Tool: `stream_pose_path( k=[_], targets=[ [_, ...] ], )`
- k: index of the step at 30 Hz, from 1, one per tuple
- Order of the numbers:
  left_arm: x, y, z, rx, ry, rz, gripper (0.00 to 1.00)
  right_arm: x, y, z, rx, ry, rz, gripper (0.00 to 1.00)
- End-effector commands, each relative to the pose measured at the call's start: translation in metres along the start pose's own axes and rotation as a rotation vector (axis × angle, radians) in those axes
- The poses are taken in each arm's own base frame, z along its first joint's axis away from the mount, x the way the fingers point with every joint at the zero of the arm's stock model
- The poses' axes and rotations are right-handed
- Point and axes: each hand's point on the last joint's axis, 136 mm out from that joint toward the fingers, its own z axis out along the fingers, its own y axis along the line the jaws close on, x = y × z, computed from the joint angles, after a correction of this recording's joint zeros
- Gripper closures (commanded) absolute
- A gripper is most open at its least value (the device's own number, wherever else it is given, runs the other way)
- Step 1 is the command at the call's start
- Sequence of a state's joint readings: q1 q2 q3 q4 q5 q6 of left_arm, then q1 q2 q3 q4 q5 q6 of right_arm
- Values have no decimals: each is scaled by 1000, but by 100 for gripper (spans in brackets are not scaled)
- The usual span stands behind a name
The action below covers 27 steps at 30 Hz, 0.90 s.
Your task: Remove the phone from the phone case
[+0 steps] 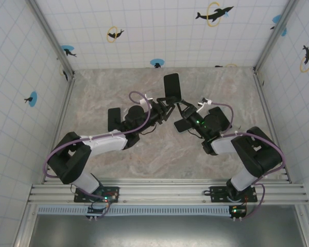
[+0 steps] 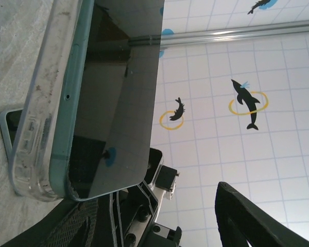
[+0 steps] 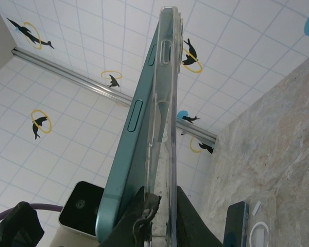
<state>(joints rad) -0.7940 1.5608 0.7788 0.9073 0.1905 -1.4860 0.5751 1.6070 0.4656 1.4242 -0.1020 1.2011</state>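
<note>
My two grippers meet at a teal-edged phone, which is raised on edge above the middle of the marble table. My right gripper is at the phone's lower end, its fingers pressed together on the wall of the clear phone case. There the case gapes away from the phone; at the far end the two meet. My left gripper, on the phone's screen side, has its fingers spread, and one finger stands apart from the glass. Another phone lies flat on the table, well to the left of the raised one.
</note>
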Motion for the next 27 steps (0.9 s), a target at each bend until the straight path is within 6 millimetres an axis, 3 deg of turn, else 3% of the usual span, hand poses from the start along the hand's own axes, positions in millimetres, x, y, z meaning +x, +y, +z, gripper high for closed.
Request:
stream_pose_path(
  k=[1,10,27],
  targets=[
    [-13,-30,6,91,-63,16,40,-5,44,5,-158,-28,-54,95],
    [-27,-37,12,94,-135,19,51,3,39,2,-112,-49,-84,95],
    [-24,-53,14,134,-122,36,92,0,12,3,11,-96,-90,94]
  ],
)
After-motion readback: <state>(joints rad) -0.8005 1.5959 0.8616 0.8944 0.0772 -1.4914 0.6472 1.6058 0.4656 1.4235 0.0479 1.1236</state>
